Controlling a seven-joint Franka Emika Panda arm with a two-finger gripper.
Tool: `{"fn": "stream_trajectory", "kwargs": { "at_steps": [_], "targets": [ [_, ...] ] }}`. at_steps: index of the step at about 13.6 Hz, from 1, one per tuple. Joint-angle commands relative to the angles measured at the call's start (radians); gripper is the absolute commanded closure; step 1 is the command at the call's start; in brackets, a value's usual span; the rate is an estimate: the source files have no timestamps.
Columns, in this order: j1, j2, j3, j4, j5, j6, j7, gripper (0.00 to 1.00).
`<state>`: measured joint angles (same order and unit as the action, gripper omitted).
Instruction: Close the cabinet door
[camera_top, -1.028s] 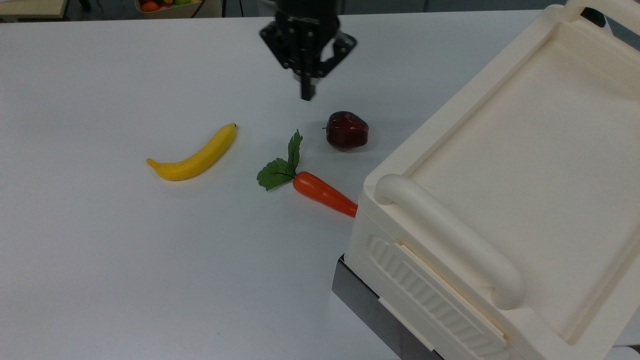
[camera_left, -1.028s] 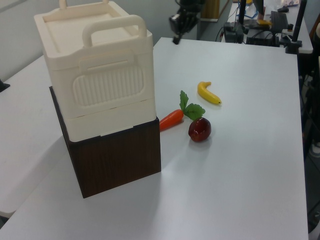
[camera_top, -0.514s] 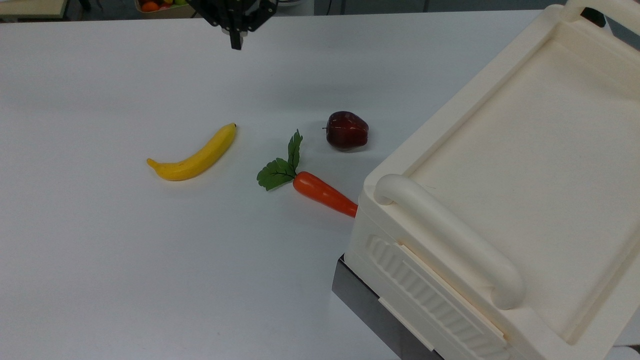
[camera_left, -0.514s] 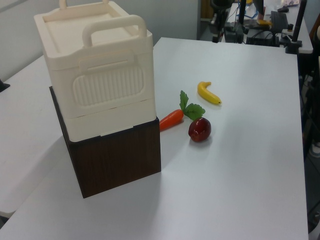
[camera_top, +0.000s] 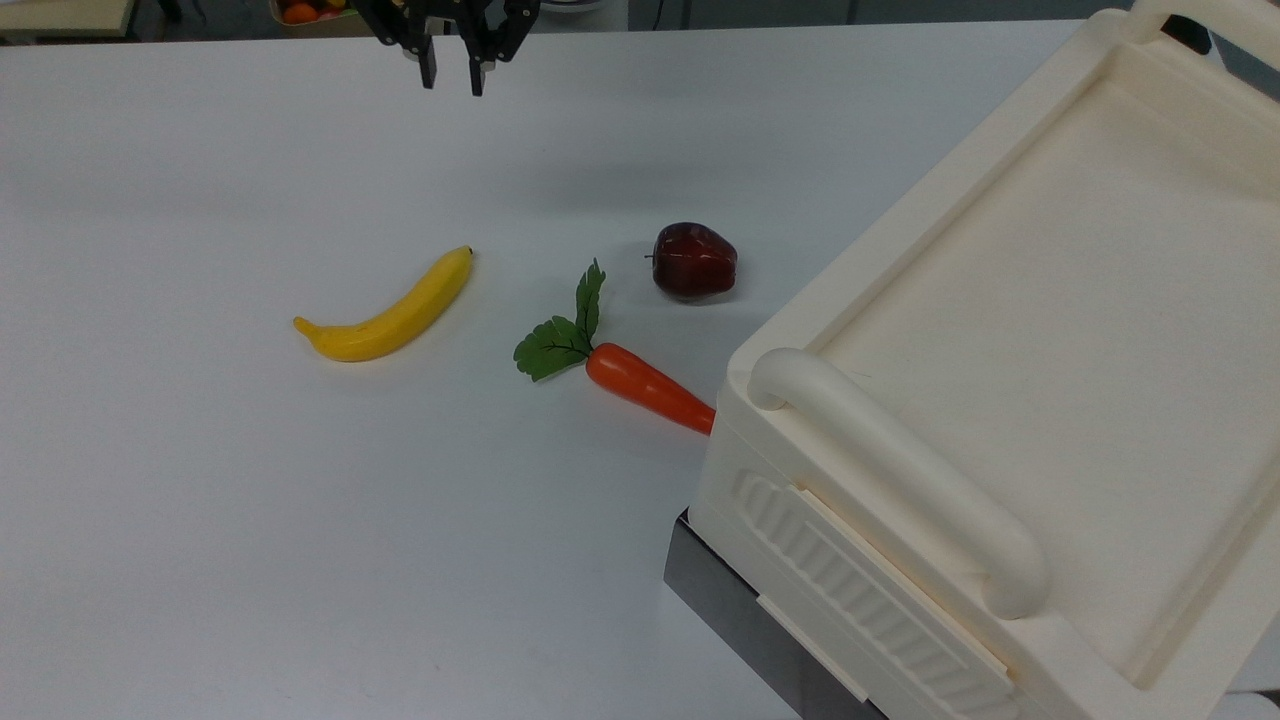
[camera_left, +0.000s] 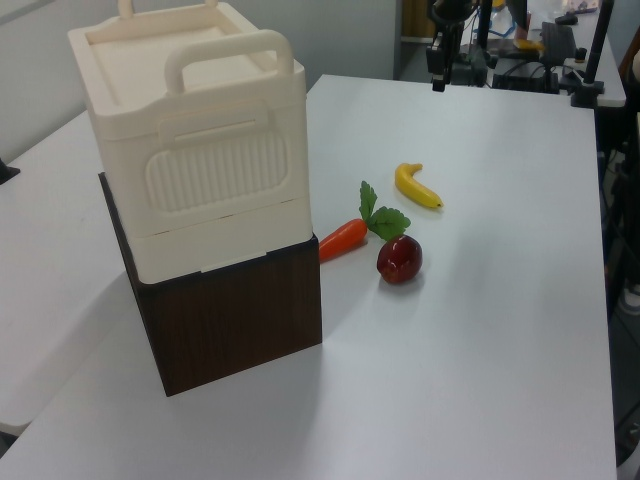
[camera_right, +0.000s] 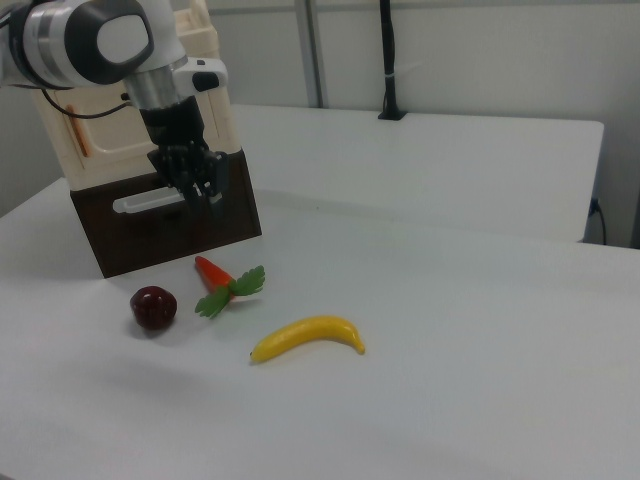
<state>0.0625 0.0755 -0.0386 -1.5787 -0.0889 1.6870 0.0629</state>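
a boxy cream plastic cabinet with rounded handle bars fills the top view's right; its cabinet door sits flush, copper strip upright. a smooth carrot, apple, banana lie beyond. farthest, the gripper hangs with fingers apart, empty.

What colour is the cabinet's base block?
Dark brown wood grain on the cabinet's base, clearest in the left view.
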Motion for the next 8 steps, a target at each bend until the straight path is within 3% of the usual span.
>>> {"fn": "stream_trajectory", "kwargs": {
  "at_steps": [1,2,8],
  "targets": [
    [-0.012,-0.039,-0.003,-0.029,0.000,-0.035,-0.008,0.09],
    [-0.012,-0.039,-0.003,-0.027,-0.003,-0.062,-0.012,0.00],
    [-0.032,-0.051,-0.003,-0.021,0.000,-0.095,-0.009,0.00]
  ]
}}
